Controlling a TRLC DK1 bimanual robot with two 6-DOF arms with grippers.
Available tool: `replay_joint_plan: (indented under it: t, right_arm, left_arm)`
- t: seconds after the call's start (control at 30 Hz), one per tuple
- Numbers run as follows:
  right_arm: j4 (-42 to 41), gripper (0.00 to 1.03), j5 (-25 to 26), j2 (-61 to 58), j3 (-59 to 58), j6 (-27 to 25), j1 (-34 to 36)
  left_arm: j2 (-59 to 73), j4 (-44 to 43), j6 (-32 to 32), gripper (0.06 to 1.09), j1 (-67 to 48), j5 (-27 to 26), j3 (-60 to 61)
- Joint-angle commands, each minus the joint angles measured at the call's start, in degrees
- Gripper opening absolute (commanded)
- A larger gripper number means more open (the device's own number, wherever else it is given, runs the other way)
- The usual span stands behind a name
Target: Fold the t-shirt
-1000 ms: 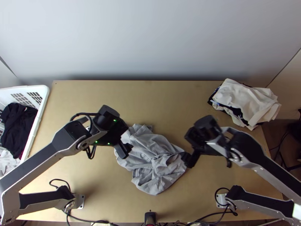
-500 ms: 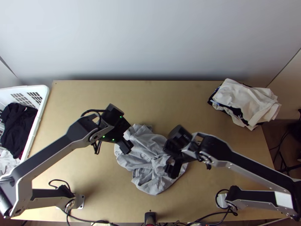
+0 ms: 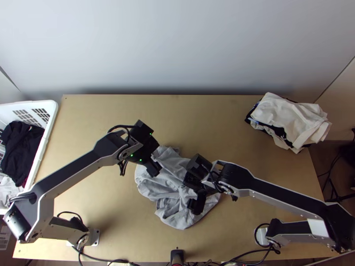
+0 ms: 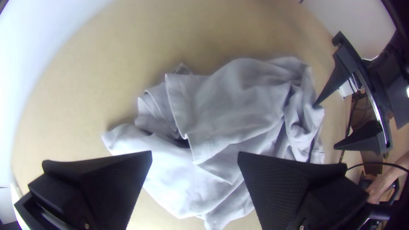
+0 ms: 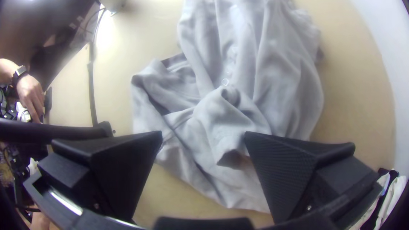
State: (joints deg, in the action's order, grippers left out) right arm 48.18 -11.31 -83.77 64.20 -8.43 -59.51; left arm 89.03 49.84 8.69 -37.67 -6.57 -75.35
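Centrally in the top view, grey t-shirt (image 3: 171,215) lies bunched on the table (image 3: 213,119), left end effector (image 3: 154,168) and right end effector (image 3: 195,201) over it. Left wrist view: fingers (image 4: 115,183) wide apart. Right wrist view: fingers (image 5: 285,170) likewise open.

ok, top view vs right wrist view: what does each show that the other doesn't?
Top view, not right wrist: the white laundry basket with black cloth inside.

Right wrist, not top: a small round button on the grey shirt, and the fine texture on the inner faces of the right gripper's fingers.

Both: the bunched, wrinkled shirt, the wooden table, the right gripper at the shirt, and the stack of light and dark clothes.
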Motion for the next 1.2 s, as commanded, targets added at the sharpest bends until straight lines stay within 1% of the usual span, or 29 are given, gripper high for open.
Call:
replay_joint_plan:
  t: [0.0,0.13,0.17,0.23,0.27,0.3,0.33,0.37,0.43,0.47,0.6,0.73,1.03,1.17]
  right_arm:
    - [-1.3,0.84,0.1,-1.8,-0.3,-0.1,0.3]
    - [-1.8,0.58,0.2,-2.7,-0.9,-0.5,0.6]
    - [-2.3,0.50,0.2,-2.7,-1.4,-0.8,0.7]
    - [-3.2,0.39,0.9,-2.7,-2.2,-1.4,0.7]
    - [-3.5,0.34,1.6,-2.7,-2.7,-1.9,0.6]
    - [-4.0,0.27,1.8,-2.7,-2.9,-2.1,0.7]
    - [-4.2,0.20,2.0,-2.7,-2.9,-2.2,0.9]
    - [-4.2,0.14,2.1,-2.7,-2.8,-2.2,1.3]
    - [-4.2,0.04,2.2,-2.7,-2.6,-2.4,2.0]
    - [-4.2,0.03,2.1,-2.6,-2.5,-2.6,2.6]
    - [-4.1,0.03,2.1,-1.8,-2.1,-2.6,3.7]
    - [-2.0,0.03,2.1,-1.0,0.9,-2.8,6.0]
    - [4.7,0.03,2.5,0.0,15.1,-4.2,13.9]
    - [7.5,0.03,4.5,-0.2,19.8,-2.7,15.8]
  left_arm:
    - [3.1,-1.2,0.6,1.00,0.8,0.1,-0.8]
    - [4.3,-1.2,0.6,0.80,1.2,0.0,-0.8]
    - [4.5,-1.2,0.6,0.73,1.1,-0.1,-0.7]
    - [4.9,-1.2,1.0,0.59,1.0,-0.6,-0.7]
    - [5.2,-1.1,1.2,0.49,0.9,-1.1,-0.7]
    - [5.3,-1.1,1.3,0.41,0.9,-1.5,-0.7]
    - [5.3,-1.0,1.7,0.37,1.0,-2.2,-0.7]
    - [5.3,-1.1,1.9,0.32,1.1,-2.7,-0.7]
    - [5.2,-1.1,2.3,0.17,1.1,-3.1,-0.8]
    - [5.2,-1.2,2.5,0.10,1.1,-3.2,-0.9]
    - [4.6,-1.2,2.4,0.09,1.5,-3.2,-1.7]
    - [2.7,-0.6,1.9,0.09,3.0,-3.3,-4.4]
    - [-2.5,3.4,0.8,0.09,7.8,-3.3,-12.6]
    - [-5.1,4.2,-0.1,0.09,9.9,-3.3,-15.1]
